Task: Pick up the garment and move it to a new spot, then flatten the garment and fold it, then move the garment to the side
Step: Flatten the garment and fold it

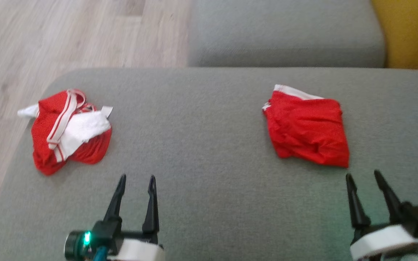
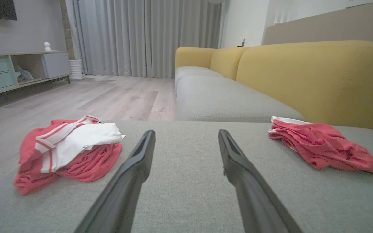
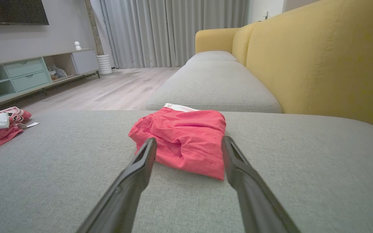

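Pincer (image 1: 363,174) on right gapes beside garment (image 1: 308,130).

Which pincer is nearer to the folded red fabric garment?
Right. The right pincer hovers close before the folded red fabric garment; the left pincer is far off to its left.

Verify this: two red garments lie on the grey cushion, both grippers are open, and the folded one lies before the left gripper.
Not quite. The folded red garment lies before the right gripper, as the head view shows; the crumpled red-and-white garment is nearer the left gripper. Both lie on the grey cushion, both grippers open.
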You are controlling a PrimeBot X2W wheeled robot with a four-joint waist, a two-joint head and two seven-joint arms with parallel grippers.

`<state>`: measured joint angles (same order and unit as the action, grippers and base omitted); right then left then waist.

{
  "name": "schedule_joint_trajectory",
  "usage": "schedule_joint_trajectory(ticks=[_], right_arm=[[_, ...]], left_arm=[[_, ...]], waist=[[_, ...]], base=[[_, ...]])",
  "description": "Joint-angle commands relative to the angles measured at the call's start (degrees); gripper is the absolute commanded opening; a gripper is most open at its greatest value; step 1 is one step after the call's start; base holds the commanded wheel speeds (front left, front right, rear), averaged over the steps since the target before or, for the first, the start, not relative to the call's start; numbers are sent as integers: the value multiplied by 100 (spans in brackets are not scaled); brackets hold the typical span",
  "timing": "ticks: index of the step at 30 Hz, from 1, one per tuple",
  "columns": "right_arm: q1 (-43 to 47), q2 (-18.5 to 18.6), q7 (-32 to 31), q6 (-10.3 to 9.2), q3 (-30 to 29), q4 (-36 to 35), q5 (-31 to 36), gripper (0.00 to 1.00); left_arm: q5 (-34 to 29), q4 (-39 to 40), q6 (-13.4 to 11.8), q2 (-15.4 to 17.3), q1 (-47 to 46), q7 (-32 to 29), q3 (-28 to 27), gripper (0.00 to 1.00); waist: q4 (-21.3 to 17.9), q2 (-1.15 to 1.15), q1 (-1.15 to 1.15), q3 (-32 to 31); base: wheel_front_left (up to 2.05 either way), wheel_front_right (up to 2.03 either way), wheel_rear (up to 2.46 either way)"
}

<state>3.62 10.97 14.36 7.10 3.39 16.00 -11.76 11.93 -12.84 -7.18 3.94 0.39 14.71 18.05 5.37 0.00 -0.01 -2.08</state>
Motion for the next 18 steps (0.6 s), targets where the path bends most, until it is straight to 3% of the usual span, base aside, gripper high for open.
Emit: schedule_joint_trajectory(ticks=[1, 8, 18], right_arm=[[-17, -41, 63, 39, 33, -343, 170, 100], [287, -143, 63, 39, 89, -467, 305, 100], [364, -91, 63, 39, 139, -390, 212, 100]], left_arm=[[-114, 85, 34, 46, -48, 29, -266, 100], [-231, -145, 78, 20, 335, 29, -539, 100], [-329, -256, 166, -41, 474, 29, -706, 100]], waist=[[-184, 0, 1, -198], [-415, 0, 1, -383], [-409, 0, 1, -501]], base=[[0, 0, 0], [0, 0, 0], [0, 0, 0]])
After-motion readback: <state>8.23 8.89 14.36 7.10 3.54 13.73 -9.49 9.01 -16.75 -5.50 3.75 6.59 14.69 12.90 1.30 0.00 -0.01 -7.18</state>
